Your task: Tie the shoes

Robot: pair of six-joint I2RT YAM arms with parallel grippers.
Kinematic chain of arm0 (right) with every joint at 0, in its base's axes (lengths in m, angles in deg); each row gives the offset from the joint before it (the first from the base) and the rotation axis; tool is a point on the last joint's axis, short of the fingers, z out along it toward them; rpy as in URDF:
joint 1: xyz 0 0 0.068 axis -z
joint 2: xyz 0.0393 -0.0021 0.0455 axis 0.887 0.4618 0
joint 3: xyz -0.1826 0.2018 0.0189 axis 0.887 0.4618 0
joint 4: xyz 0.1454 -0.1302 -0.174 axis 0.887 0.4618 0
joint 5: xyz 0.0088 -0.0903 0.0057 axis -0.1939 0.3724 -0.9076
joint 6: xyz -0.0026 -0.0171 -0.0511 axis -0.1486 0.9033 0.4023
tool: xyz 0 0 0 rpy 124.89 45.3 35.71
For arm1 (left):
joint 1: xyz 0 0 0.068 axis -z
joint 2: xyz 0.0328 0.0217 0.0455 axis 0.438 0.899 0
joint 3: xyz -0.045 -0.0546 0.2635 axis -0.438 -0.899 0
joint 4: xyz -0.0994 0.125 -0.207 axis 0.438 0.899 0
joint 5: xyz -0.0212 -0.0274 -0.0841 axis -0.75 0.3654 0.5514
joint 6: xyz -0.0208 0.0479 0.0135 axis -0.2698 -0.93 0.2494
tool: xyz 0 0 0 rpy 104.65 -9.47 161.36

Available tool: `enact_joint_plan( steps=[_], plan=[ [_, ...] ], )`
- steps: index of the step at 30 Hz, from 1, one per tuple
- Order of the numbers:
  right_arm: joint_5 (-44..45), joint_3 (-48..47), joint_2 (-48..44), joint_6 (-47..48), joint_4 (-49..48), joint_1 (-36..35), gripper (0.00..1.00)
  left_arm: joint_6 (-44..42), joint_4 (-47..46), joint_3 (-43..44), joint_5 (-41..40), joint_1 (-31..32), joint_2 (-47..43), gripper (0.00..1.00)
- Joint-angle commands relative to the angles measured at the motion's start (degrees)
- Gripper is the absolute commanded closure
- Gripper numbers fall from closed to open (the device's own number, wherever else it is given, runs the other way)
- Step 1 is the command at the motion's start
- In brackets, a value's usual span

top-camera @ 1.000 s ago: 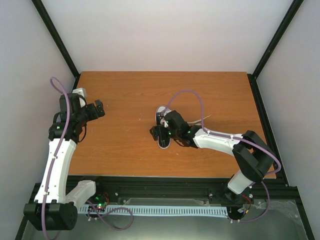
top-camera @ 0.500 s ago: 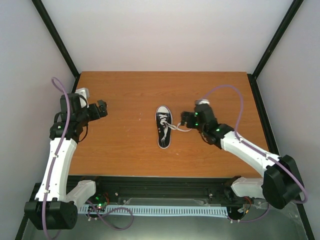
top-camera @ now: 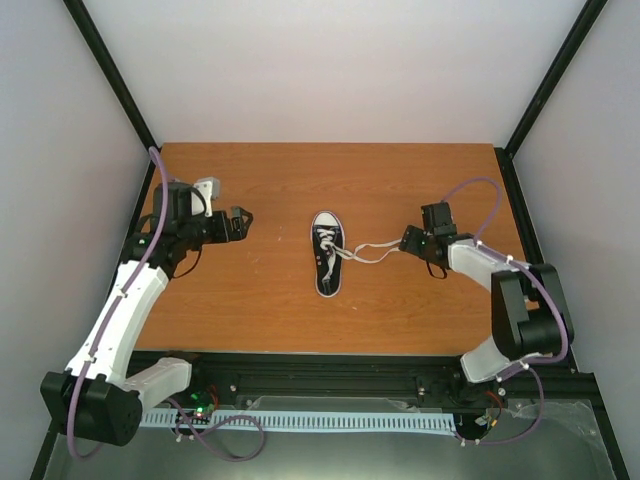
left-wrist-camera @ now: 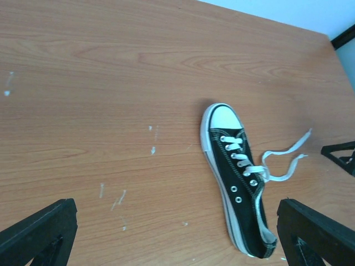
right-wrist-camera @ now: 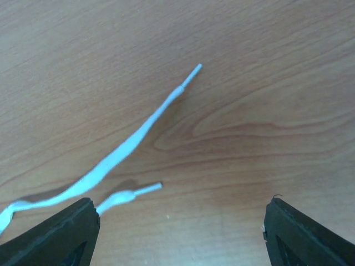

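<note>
The black sneaker [top-camera: 328,253] with a white toe cap lies in the middle of the table, toe pointing away from the arm bases. Its white laces [top-camera: 372,251] are untied and trail to the right across the wood. My right gripper [top-camera: 408,241] is open just past the lace ends. In the right wrist view both lace ends [right-wrist-camera: 138,130] lie loose on the table between and ahead of my wide-apart fingers [right-wrist-camera: 55,233], held by nothing. My left gripper [top-camera: 240,222] is open and empty, left of the shoe. The left wrist view shows the shoe [left-wrist-camera: 238,177] by the right finger.
The wooden table [top-camera: 250,300] has black frame posts at its back corners and a black rail along the near edge. Small white scuff marks [left-wrist-camera: 113,197] dot the wood left of the shoe. The right gripper's tip [left-wrist-camera: 341,155] shows at the left wrist view's right edge.
My right arm has swung from over the shoe out to the right, and the laces now lie drawn out to the right. My left gripper has moved right, closer to the shoe.
</note>
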Motion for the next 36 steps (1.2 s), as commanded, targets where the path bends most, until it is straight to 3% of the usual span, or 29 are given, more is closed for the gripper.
enact_joint_plan(
  steps=[1, 6, 13, 17, 21, 25, 30, 36],
  plan=[
    [-0.67, -5.54, 5.11, 0.79, -0.75, 0.06, 0.20, -3.38, 3.58, 0.94, -6.89, -0.01, -1.21, 0.00],
    [0.20, -8.00, 10.28, 0.11, -1.74, 0.02, 0.30, -3.54, 4.35, -0.27, -12.95, -0.01, -3.57, 0.00],
    [-1.51, -11.94, 17.14, 0.82, -2.14, -0.07, 0.48, -2.22, 2.97, -1.19, -13.07, 0.07, -4.69, 0.00],
    [-3.84, -12.69, 19.07, 0.60, -3.33, -0.24, 0.72, 1.51, -1.25, -3.56, -4.44, 0.63, -4.45, 0.02],
    [-4.63, -12.83, 18.25, 0.38, -4.34, -0.25, 0.97, 6.49, -5.25, -6.19, -4.17, 5.91, -3.62, 0.02],
    [-3.14, -11.82, 12.47, 0.18, -4.38, -0.25, 0.97, 13.75, -13.26, -10.64, -4.92, 15.78, 0.36, 0.02],
    [-1.95, -9.50, 1.92, -0.11, -3.30, -0.25, 0.97, 19.73, -22.54, -10.97, -6.15, 28.13, 12.02, 0.06],
    [-1.54, -6.06, -10.52, 0.36, -1.13, -0.24, 0.97, 18.80, -22.64, -4.93, -11.30, 34.26, 25.16, 0.19]
  ],
)
